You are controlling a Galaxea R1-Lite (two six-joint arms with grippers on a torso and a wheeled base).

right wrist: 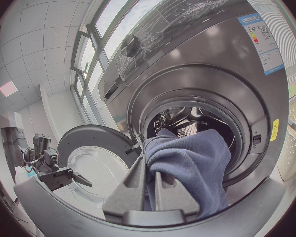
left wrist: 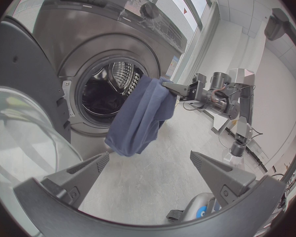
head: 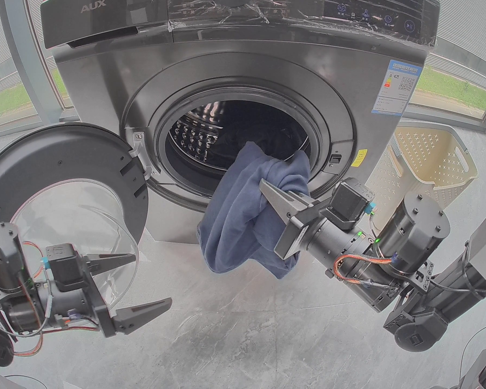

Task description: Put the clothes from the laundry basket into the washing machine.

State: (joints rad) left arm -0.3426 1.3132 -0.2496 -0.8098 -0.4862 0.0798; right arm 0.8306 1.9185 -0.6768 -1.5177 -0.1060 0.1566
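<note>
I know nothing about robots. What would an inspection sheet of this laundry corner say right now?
Surface: grey marbled floor.
Job's things: washing machine, its door swung open to the robot's left; blue garment hanging at the drum mouth; beige laundry basket beside the machine, on the robot's right.
Clutter: nothing seen.
End effectors: right end effector shut on the blue garment; left end effector open, low beside the door.
Cables: orange cable looped on the right arm; red wires on the left arm.
Surroundings: windows behind the machine, with grass outside.
</note>
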